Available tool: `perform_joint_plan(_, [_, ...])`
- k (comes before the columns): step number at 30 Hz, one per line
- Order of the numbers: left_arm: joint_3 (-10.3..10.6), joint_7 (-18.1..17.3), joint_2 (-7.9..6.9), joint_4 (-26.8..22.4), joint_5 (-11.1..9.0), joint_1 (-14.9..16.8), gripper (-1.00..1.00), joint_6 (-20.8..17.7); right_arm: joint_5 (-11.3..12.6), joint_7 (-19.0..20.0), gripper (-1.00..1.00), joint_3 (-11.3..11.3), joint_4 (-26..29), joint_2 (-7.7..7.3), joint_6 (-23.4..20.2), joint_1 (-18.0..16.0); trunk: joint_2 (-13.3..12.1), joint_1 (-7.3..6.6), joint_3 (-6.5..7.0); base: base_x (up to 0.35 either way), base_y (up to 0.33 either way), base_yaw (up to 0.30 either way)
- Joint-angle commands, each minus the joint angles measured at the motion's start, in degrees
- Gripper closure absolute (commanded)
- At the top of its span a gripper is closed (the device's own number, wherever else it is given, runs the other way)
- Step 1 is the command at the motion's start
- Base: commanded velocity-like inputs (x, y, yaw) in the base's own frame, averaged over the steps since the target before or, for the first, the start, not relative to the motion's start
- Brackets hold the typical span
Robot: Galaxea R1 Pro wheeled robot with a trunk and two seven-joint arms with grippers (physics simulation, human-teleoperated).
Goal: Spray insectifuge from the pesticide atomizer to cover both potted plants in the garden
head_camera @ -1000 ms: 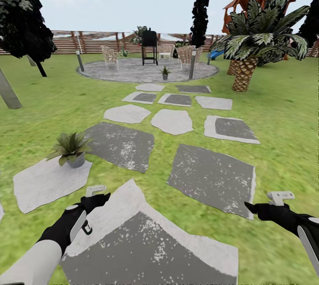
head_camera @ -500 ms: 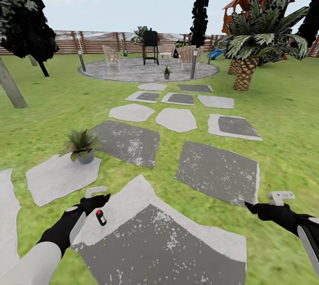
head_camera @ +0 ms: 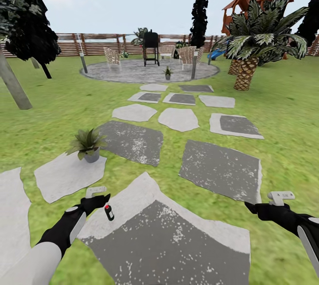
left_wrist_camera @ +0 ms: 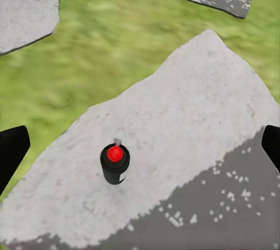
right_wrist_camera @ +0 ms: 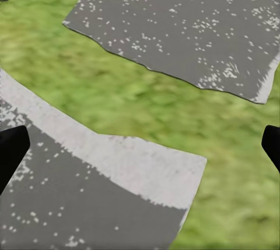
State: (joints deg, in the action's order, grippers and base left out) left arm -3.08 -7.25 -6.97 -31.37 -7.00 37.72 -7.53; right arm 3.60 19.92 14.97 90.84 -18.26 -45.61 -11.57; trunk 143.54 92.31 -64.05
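Observation:
The pesticide atomizer point(head_camera: 108, 212), a small dark bottle with a red tip, stands upright on a pale stepping stone point(head_camera: 146, 196) in the garden. My left gripper point(head_camera: 99, 197) hovers open just beside and above it. In the left wrist view the atomizer point(left_wrist_camera: 115, 164) lies some way beyond the spread black fingertips point(left_wrist_camera: 11, 154) of the left gripper point(left_wrist_camera: 140, 151). One potted plant point(head_camera: 88, 143) sits on a stone to the left. Another potted plant point(head_camera: 167, 72) stands on the far round patio point(head_camera: 133, 71). My right gripper point(head_camera: 254, 207) is open over grass and holds nothing; the right gripper point(right_wrist_camera: 140, 148) hangs above stone and lawn.
Grey stepping stones point(head_camera: 219, 169) lead across the lawn to the patio, which holds chairs, a black grill point(head_camera: 151, 48) and lamp posts. A palm point(head_camera: 248, 50) rises at the right, dark trees point(head_camera: 26, 23) at the left, and a slat fence point(head_camera: 88, 43) runs behind.
The whole picture has shifted right, so the camera has moved. The atomizer has come into sight beside my left gripper. Both arms hold the same place in the picture.

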Motion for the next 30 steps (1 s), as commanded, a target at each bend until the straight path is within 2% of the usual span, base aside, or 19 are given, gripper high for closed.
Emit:
perform_joint_plan(1, [-0.22,-0.32,0.02,-0.09,-0.59,0.00,-1.00,-0.48,0.36,0.04,-1.00,0.06,0.04,-0.01,-0.35,-0.04,0.02,-0.01,-0.05,-0.011,0.011,0.000])
perform_joint_plan(19, [-0.25,-0.39,-0.06,-0.01,-0.23,-0.10,-1.00,-0.47,0.37,0.03,-1.00,0.01,0.04,0.14,-0.35,-0.03,0.02,-0.01,-0.05,-0.002,0.002,0.000])
perform_joint_plan(27, [-0.33,-0.32,-0.06,0.00,-0.21,-0.11,-1.00,-0.18,0.36,0.10,-1.00,-0.01,0.04,0.15,-0.14,-0.14,0.13,0.19,-1.94,0.000,0.000,0.000])
perform_joint_plan(30, [-0.31,-0.31,-0.06,0.00,-0.15,-0.11,-1.00,1.16,0.38,0.16,-1.00,-0.02,0.04,0.15,0.01,-0.17,0.17,0.27,-2.79,0.000,0.000,0.000])
